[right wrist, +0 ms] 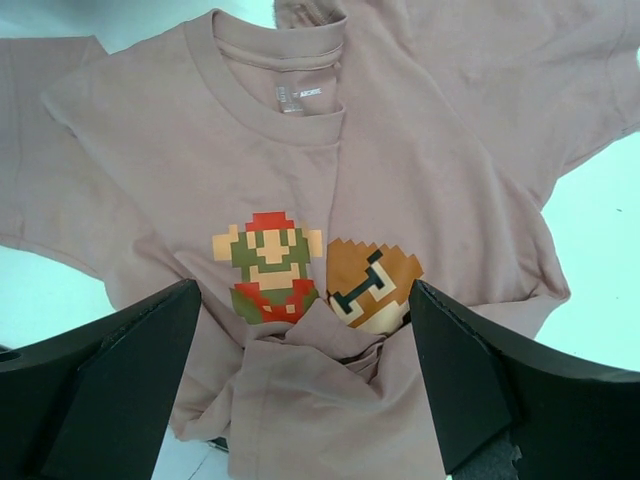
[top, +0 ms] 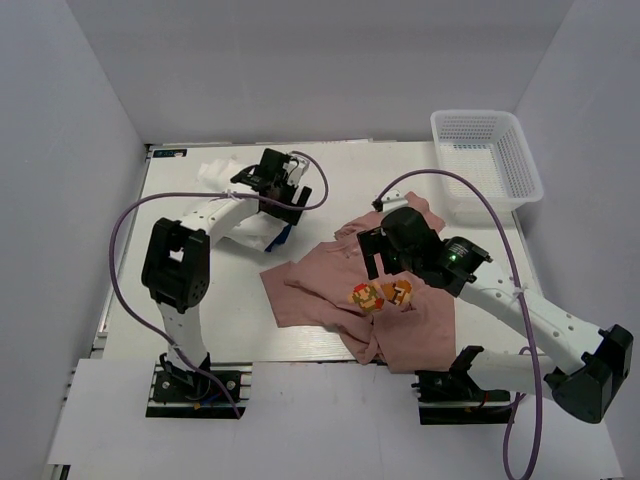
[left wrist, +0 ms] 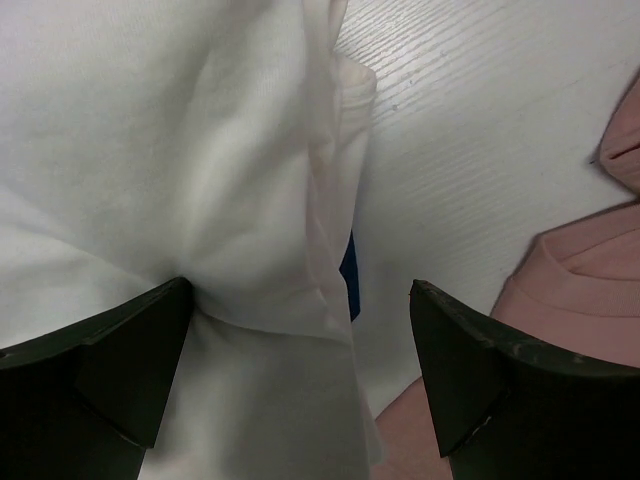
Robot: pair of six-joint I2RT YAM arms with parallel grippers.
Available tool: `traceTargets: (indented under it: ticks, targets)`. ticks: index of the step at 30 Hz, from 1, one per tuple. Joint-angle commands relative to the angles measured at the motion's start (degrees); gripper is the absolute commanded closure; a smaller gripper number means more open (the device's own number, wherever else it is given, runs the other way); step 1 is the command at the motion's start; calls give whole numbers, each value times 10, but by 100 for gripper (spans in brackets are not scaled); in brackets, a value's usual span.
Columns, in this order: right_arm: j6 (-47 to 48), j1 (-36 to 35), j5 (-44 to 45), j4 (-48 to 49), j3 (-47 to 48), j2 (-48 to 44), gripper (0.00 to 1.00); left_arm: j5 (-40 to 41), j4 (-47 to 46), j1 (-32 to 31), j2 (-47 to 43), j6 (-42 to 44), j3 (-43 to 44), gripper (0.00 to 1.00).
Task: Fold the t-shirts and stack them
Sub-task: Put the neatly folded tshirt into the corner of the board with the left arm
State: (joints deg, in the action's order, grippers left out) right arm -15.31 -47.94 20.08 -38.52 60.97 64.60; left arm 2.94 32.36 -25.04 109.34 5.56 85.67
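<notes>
Right wrist view: the right gripper (right wrist: pixel 302 290) is spread wide and empty, poised above the print (right wrist: pixel 315 270) of the pink t-shirt (right wrist: pixel 430 170), which lies crumpled right of centre, likely to pick a bunched hem for flattening. Likewise spread, the left gripper (left wrist: pixel 300 285) straddles a fold of the white t-shirt (left wrist: pixel 150 130) bunched far left.

The dusty pink t-shirt (right wrist: pixel 420 170) bears a pixel print (right wrist: pixel 315 275): a red, olive and tan figure, with a brown, cream and black one at its 3 o'clock. The white t-shirt (left wrist: pixel 150 150) shows a blue patch at its edge. The counter (left wrist: pixel 490 110) is white, finely grained; the basket (top: pixel 470 116), white mesh.
</notes>
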Motion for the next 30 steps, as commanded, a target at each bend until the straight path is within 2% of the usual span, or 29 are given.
traceTargets:
  ticks: [1, 4, 11, 18, 30]
  targets:
    - [15, 4, 22, 10, -2, -13, 10, -29, 13, 14, -5, 22, -2, 0]
    - [21, 7, 23, 11, 3, -4, 10, 10, 13, 31, 21, 22, -8, 3]
    - [21, 14, 40, 13, 19, 17, 10, 10, -12, 104, 62, 28, 3, 3]
    - [33, 25, 63, 19, 56, 67, 10, -4, -23, 173, 143, 61, 95, 3]
    - [41, 50, 69, 25, 139, 163, 10, -49, 1, 230, 254, 126, 268, 3]
